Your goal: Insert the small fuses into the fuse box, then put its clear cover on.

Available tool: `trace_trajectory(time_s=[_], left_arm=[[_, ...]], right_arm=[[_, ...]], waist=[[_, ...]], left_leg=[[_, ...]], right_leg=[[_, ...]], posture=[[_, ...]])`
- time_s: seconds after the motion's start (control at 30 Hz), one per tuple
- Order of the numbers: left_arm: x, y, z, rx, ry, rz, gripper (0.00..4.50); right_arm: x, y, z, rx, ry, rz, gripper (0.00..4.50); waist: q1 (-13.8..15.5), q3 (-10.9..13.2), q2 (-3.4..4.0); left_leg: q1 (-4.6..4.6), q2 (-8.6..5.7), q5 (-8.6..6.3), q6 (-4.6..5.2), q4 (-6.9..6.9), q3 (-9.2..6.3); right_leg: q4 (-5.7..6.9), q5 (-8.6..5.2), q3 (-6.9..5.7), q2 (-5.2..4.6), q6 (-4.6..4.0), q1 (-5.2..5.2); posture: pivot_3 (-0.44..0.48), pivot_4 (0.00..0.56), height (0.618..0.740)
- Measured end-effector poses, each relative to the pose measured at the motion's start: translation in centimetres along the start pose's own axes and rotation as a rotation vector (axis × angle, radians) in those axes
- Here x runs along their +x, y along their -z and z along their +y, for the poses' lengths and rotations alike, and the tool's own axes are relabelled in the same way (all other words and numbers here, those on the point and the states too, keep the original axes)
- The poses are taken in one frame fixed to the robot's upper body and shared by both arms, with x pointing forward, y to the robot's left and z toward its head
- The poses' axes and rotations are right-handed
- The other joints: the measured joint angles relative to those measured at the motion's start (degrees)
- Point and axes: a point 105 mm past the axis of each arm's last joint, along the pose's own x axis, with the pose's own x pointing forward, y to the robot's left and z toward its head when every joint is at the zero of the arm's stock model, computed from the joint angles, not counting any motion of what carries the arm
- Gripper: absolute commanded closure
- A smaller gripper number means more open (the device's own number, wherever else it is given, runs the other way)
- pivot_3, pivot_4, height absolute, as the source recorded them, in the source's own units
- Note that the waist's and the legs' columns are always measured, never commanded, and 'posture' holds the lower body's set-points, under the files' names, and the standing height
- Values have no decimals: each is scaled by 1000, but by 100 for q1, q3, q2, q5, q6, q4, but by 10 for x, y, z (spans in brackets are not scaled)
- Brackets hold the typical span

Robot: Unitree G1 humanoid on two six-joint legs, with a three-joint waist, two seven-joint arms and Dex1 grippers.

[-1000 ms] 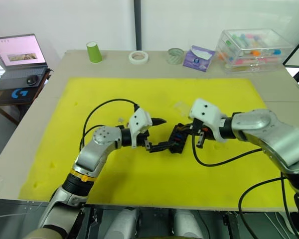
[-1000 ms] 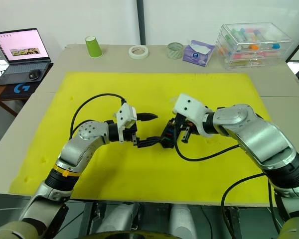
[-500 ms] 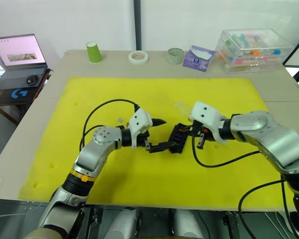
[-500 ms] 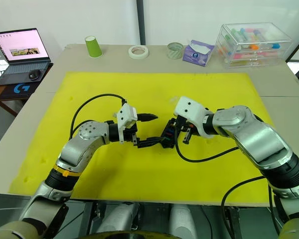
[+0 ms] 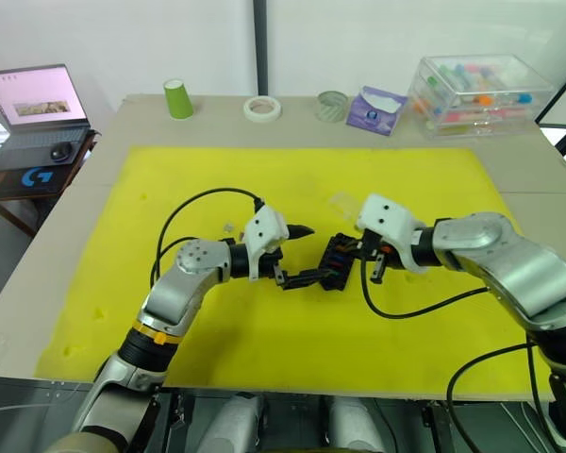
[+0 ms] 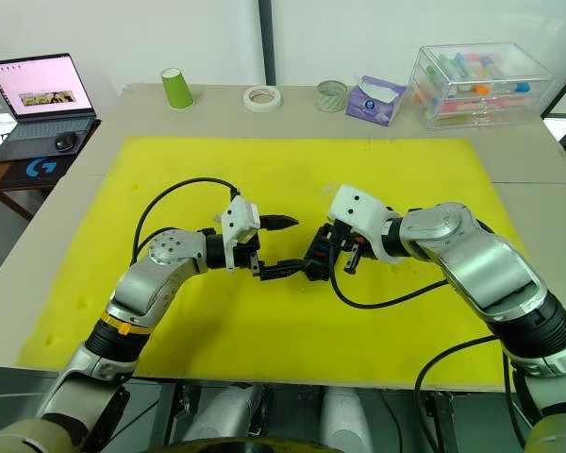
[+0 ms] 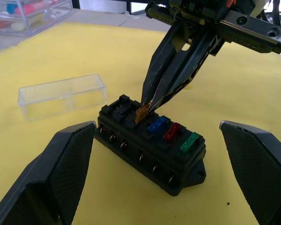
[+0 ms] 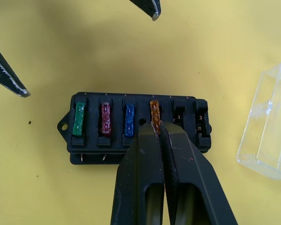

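The black fuse box (image 8: 136,124) lies mid-mat with green (image 8: 78,119), red (image 8: 105,119) and blue (image 8: 129,120) fuses seated in one row. My right gripper (image 8: 158,127) is shut on an orange-brown fuse (image 7: 141,114) that stands in the fourth slot of that row. Two slots beside it are bare. My left gripper (image 7: 155,125) is open, its fingers (image 7: 61,168) set wide on either side of the box without touching it. The clear cover (image 7: 61,93) rests open side up on the yellow mat (image 5: 217,170) just beyond the box.
Along the table's far edge stand a green cup (image 5: 178,98), a tape roll (image 5: 262,109), a clear roll (image 5: 332,106), a purple tissue pack (image 5: 375,109) and a large clear storage box (image 5: 478,94). A laptop (image 5: 38,104) sits on a side table at far left.
My right gripper has moved slightly lower over the fuse box. The left arm and the box stay where they were.
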Motion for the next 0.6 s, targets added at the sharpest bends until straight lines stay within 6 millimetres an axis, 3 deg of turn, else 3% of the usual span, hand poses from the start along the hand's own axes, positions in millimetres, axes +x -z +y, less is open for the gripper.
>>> trace_trajectory(time_s=[0.6], left_arm=[[0,1,0,2,-3,5,42]], right_arm=[[4,1,0,8,-1,-1,4500]], waist=[[-1,0,0]], left_leg=[[0,0,0,0,0,0]], right_leg=[[0,0,0,0,0,0]], posture=[[0,150,740]])
